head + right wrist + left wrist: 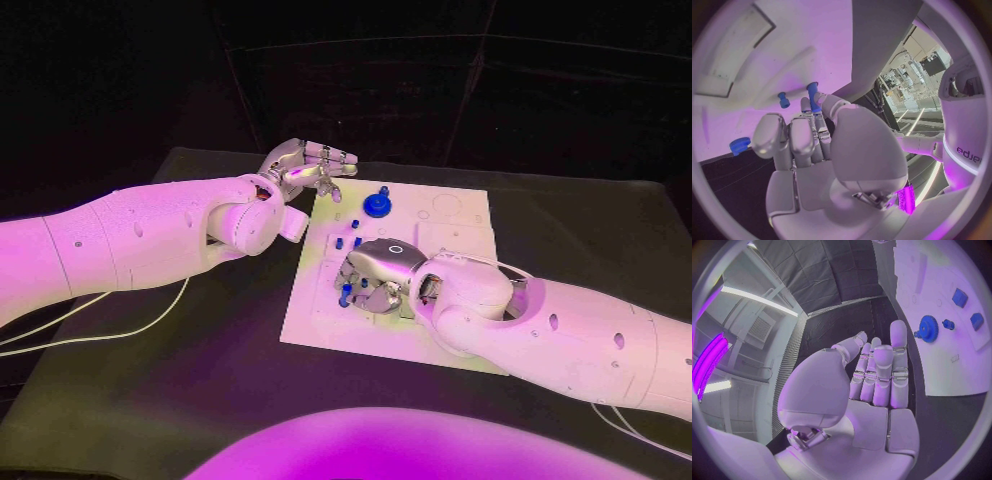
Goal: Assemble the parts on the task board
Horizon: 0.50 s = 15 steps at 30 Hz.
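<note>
**Two robot hands at the white board**

No writing on the board can be read.

The white board (433, 215) lies in the middle of the black desk (188, 380), with free desk surface on all sides of it. A blue gear (378, 205) stands near the board's far edge, and small blue pegs (346, 242) lie in the middle part.

The left robot hand (306, 165) hovers at the far left corner of the board, its fingers (882, 372) straight and together, holding nothing.

The right robot hand (378, 275) is opening above the board's middle and holds nothing; a blue peg (813, 96) stands on the board by its fingertips. Another peg (784, 100) stands just beside it.
</note>
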Each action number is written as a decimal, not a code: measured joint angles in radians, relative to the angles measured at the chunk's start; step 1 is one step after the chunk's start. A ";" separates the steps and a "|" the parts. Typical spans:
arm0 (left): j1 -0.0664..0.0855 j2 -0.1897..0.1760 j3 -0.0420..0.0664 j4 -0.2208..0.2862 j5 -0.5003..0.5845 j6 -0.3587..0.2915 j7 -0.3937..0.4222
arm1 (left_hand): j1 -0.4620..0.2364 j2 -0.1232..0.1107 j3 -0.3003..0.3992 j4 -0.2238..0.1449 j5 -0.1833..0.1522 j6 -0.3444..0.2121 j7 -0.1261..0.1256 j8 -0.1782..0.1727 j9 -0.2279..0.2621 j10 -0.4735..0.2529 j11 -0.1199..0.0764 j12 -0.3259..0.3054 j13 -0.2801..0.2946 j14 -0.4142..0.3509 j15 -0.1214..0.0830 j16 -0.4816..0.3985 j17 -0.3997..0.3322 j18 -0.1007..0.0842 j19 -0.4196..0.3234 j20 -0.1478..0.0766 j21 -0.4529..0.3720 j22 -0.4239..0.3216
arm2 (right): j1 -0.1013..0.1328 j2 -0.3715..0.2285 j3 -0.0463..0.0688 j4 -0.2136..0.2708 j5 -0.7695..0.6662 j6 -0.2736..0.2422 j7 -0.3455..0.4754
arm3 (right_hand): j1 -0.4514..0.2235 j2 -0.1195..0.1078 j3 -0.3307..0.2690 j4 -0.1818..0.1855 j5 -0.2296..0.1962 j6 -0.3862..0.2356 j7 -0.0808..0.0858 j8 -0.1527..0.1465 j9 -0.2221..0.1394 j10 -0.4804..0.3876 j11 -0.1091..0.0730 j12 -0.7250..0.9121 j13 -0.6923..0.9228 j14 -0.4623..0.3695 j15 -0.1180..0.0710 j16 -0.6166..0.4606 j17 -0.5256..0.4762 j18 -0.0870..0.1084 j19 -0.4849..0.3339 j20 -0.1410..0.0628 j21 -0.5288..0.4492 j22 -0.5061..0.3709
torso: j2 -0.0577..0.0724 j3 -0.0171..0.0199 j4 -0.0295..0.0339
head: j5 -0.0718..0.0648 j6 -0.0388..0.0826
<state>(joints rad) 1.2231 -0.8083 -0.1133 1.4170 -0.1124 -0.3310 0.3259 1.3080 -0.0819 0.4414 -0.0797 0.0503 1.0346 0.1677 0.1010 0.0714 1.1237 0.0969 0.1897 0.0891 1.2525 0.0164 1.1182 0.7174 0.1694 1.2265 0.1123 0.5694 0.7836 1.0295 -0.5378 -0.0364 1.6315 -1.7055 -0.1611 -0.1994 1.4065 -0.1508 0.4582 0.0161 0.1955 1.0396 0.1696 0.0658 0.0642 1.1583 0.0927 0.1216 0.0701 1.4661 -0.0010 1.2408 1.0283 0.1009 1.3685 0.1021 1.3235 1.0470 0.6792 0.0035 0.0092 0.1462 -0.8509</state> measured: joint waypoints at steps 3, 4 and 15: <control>0.000 0.000 0.000 0.000 0.000 0.000 0.000 | 0.004 0.004 -0.003 0.003 0.000 0.000 0.000 0.000 -0.001 -0.003 0.003 0.001 0.000 0.000 0.000 0.000 0.000 0.000 0.000 0.000 0.000 -0.001 | -0.001 0.000 -0.001 -0.001 -0.004 0.004 -0.001 | -0.016 -0.016 -0.009 0.009 0.004 -0.024 -0.003 0.000 0.000 -0.012 0.006 -0.006 -0.003 -0.001 0.001 0.000 -0.006 0.000 -0.001 0.001 0.000 -0.004 | 0.000 0.0000 -0.0006 | 0.000 0.001; 0.000 0.000 0.000 0.000 0.000 0.000 -0.001 | 0.004 0.004 -0.003 0.003 0.000 0.000 0.000 0.000 -0.001 -0.003 0.003 0.004 0.000 0.000 0.000 0.000 -0.001 0.000 0.000 0.000 0.000 -0.001 | -0.001 0.000 -0.001 -0.001 -0.004 0.005 -0.002 | -0.020 -0.020 -0.015 0.011 0.005 -0.031 -0.004 0.000 0.000 -0.012 0.006 -0.006 -0.003 -0.001 0.001 0.000 -0.007 0.000 -0.001 0.002 0.000 -0.004 | 0.000 0.0000 -0.0006 | 0.000 0.002; 0.000 -0.002 0.000 0.000 0.000 0.000 -0.004 | 0.004 0.004 -0.003 0.003 0.000 0.000 0.000 0.004 -0.001 -0.003 0.003 0.004 0.000 0.000 0.000 0.000 -0.001 0.000 0.000 0.000 0.000 -0.001 | -0.002 -0.008 -0.003 0.009 -0.004 0.002 0.001 | -0.042 -0.029 -0.038 0.020 0.005 -0.063 -0.007 0.000 0.000 -0.037 0.005 -0.014 -0.004 -0.001 0.001 0.000 -0.015 0.000 -0.005 0.005 -0.004 -0.009 | 0.000 -0.0002 -0.0002 | -0.002 0.003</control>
<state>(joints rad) 1.2230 -0.8099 -0.1133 1.4175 -0.1124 -0.3309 0.3222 1.3121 -0.0778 0.4385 -0.0769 0.0503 1.0345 0.1676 0.1048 0.0707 1.1204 0.1003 0.1939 0.0890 1.2525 0.0164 1.1182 0.7159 0.1694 1.2264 0.1123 0.5694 0.7823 1.0280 -0.5461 -0.0390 1.6403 -1.7093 -0.1592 -0.1981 1.3641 -0.1800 0.4204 0.0364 0.2004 0.9768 0.1630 0.0658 0.0643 1.1216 0.0981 0.1072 0.0660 1.4649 0.0002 1.2407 1.0135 0.1009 1.3633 0.1072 1.3194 1.0379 0.6790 0.0033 0.0090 0.1442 -0.8480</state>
